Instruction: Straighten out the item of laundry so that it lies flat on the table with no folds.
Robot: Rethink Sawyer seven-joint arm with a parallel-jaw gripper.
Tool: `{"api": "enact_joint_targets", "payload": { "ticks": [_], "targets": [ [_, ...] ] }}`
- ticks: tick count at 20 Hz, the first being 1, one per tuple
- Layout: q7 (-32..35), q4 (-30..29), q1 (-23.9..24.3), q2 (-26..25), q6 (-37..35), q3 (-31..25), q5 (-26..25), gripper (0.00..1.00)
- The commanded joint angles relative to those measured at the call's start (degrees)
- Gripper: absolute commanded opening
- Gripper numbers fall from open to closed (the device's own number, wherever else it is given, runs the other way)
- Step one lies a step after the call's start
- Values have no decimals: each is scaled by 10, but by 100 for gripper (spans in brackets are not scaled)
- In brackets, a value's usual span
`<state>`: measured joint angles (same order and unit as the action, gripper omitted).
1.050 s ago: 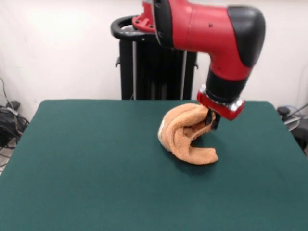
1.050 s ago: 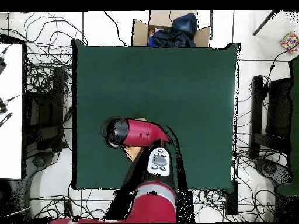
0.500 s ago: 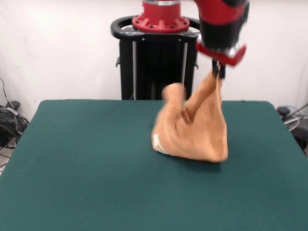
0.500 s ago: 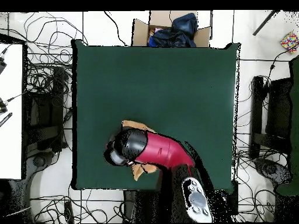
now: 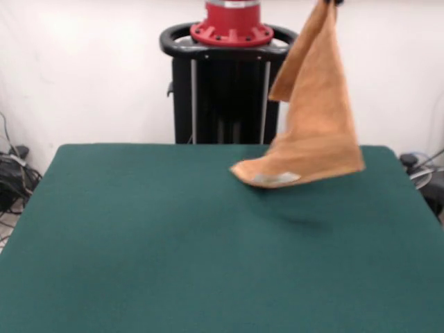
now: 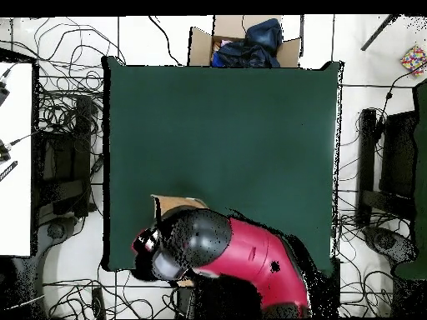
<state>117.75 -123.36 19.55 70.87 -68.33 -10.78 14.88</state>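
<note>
Hanging from the top edge of the front view, the towel [image 5: 316, 118] is draping downward in a narrow-to-wide triangular shape, with its top corner running out of the picture at the upper edge. Its lower hem is spreading wide and curling slightly at the left end, and it is floating above the table [image 5: 139, 250], with a faint shadow showing on the green surface below it. The towel is sitting over the far right part of the table in this view, in front of the black pedestal [image 5: 229, 97].

In the overhead view, the red and black arm [image 6: 225, 250] is covering most of the towel; only a tan strip [image 6: 177, 202] is showing just beyond the arm's black end, near the table edge closest to the robot's base.

The gripper is not visible beyond a dark tip at the front view's top edge, but it is clamping the towel.

A cardboard box [image 6: 242, 40] holding dark fabric is standing beyond the table's far edge in the overhead view.
</note>
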Motion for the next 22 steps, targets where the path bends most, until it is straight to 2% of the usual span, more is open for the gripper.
{"api": "enact_joint_targets", "payload": {
  "ticks": [1, 3, 7, 10, 15, 19, 22],
  "targets": [
    [-141, -58, -7, 41, -5, -37, 46, 0],
    [-154, -67, -10, 24, 22, -31, 54, 0],
    [-156, -47, -4, 7, 24, -31, 45, 0],
    [-202, -27, 17, -33, 49, -47, 63, 0],
    [-297, 12, 77, -143, 79, -96, 69, 0],
    [-340, 49, 129, -219, 69, -130, 38, 0],
    [-350, 97, 160, -274, 50, -140, -16, 0]
  ]
}}
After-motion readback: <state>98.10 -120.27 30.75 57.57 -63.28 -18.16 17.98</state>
